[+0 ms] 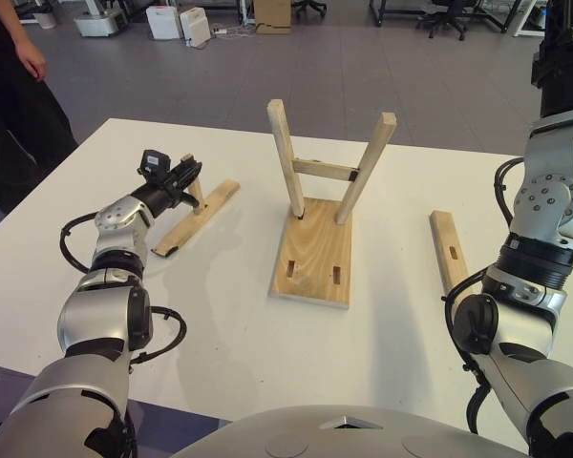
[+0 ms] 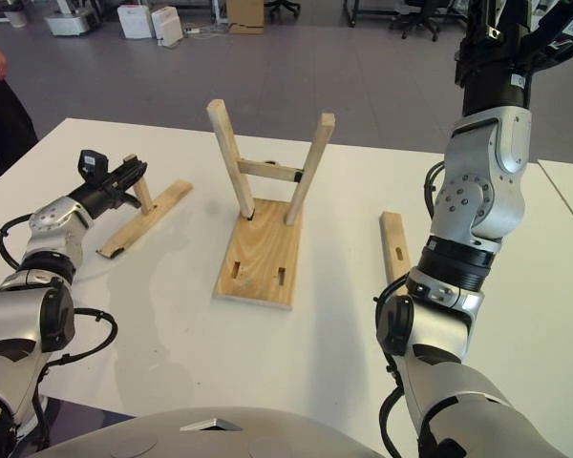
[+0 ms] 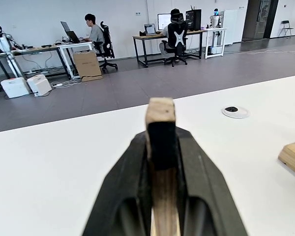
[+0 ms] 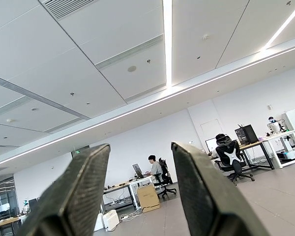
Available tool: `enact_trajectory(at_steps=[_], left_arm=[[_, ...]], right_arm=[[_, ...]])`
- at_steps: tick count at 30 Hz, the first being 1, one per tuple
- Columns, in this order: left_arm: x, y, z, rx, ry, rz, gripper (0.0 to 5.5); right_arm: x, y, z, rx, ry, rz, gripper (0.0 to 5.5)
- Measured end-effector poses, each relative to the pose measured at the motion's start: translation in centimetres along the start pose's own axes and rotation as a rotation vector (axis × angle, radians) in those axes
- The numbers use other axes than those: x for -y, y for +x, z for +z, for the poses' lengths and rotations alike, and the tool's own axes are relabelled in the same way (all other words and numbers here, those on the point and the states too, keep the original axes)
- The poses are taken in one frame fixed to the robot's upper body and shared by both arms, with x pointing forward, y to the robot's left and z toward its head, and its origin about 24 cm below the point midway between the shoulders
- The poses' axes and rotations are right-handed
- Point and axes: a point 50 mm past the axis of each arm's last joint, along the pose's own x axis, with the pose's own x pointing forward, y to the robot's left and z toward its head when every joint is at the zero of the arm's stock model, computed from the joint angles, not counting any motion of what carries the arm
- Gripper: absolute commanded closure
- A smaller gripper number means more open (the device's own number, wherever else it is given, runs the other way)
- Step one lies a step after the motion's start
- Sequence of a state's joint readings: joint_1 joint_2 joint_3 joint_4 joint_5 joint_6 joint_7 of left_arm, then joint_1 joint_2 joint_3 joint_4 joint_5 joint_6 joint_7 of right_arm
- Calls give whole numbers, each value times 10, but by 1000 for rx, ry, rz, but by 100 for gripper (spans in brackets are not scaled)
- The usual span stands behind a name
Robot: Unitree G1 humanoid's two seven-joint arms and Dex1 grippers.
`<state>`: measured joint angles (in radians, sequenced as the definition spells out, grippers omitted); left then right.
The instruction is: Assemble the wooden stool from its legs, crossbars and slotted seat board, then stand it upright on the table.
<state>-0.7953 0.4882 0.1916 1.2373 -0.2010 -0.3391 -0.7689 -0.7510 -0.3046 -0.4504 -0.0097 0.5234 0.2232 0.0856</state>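
Observation:
The slotted seat board (image 1: 313, 253) lies flat mid-table. Two legs (image 1: 286, 157) (image 1: 366, 167) stand up from its far end, joined by a crossbar (image 1: 323, 170). At the left a loose leg (image 1: 196, 218) lies on the table. My left gripper (image 1: 184, 176) is shut on a short crossbar (image 3: 162, 147) that stands on that leg; I cannot tell whether it sits in the slot. Another loose leg (image 1: 449, 250) lies at the right. My right gripper (image 4: 140, 191) is raised high above the table's right side, open with nothing between its fingers.
The white table (image 1: 220, 324) has bare room in front of the board and between board and loose legs. A small round cable port (image 3: 235, 112) sits in the tabletop beyond the left gripper. Past the far edge there is open floor.

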Motion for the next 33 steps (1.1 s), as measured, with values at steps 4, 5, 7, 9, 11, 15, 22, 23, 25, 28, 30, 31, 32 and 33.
enact_trajectory(at_steps=[4,5,7,9,11,15,22,23,25,28,30,31,32,33], left_arm=[[0,1,0,2,-7,10,510],[0,1,0,2,-7,10,510],[0,1,0,3,-8,11,510],[0,1,0,3,-10,13,510],[-1,1,0,6,-16,18,510],[-1,1,0,15,-28,39,510],[0,2,1,22,-34,45,510],[0,3,1,25,-34,44,510],[2,6,3,32,-36,37,510],[4,10,7,46,-36,26,510],[4,10,8,48,-33,27,510],[4,10,8,45,-31,28,510],[4,10,8,44,-31,31,510],[3,10,7,42,-31,34,510]], right_arm=[[-2,0,-2,-13,1,10,315],[-3,0,-2,-15,2,12,315],[-3,0,-4,-20,3,12,315],[-3,-1,-5,-26,4,14,315],[-3,-1,-5,-27,7,17,315],[-5,-1,-6,-30,9,22,315],[-7,-1,-8,-41,9,31,315],[-7,-1,-8,-42,9,31,315],[-7,-1,-9,-46,10,31,315],[-7,-1,-10,-53,13,32,315],[-8,-1,-10,-55,14,31,315],[-8,-1,-10,-58,15,32,315],[-8,-1,-10,-59,15,32,315],[-8,-1,-10,-59,15,32,315]])
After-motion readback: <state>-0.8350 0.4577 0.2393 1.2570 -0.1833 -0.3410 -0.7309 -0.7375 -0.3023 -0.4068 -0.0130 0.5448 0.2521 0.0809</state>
